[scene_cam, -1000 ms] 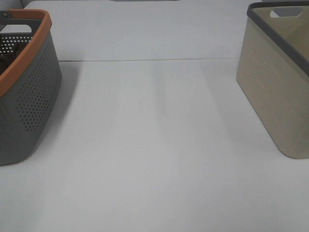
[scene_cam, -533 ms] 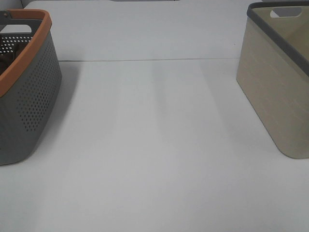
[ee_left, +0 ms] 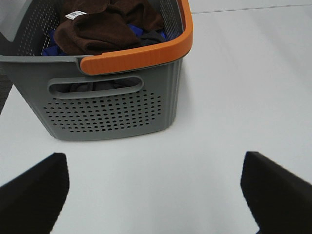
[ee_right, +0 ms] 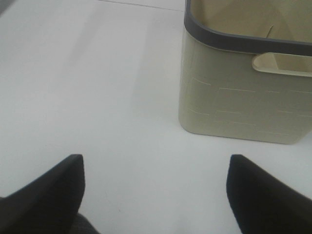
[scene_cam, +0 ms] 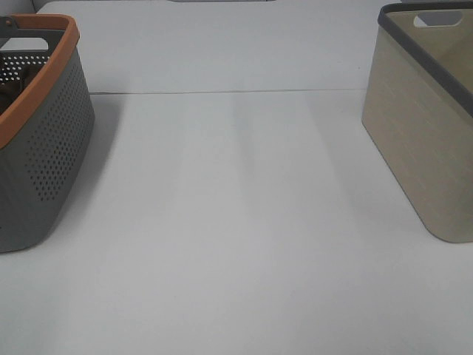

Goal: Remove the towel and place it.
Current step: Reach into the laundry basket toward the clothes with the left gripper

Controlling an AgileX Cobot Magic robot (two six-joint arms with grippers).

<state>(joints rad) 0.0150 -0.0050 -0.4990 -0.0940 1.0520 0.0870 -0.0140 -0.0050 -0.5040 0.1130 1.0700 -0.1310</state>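
Table [scene_cam: 236, 244]: both my arms are poised over it, out of the high camera's sight. Left gripper [ee_left: 153, 157] faces the grey basket [ee_left: 107, 112], fingers spread wide, nothing between them. Right gripper [ee_right: 156, 159] faces the beige basket [ee_right: 234, 97], less wide and empty. The towel [ee_left: 105, 28] lies bunched inside the grey basket, well beyond my left fingers, white tag [ee_left: 75, 14] uppermost. The basket wall hides its lower folds.

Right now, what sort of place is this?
Likely a lab workbench staged for laundry sorting: a plain white table, a grey basket with an orange rim holding a brown towel and other cloths, and a beige basket on the other side.
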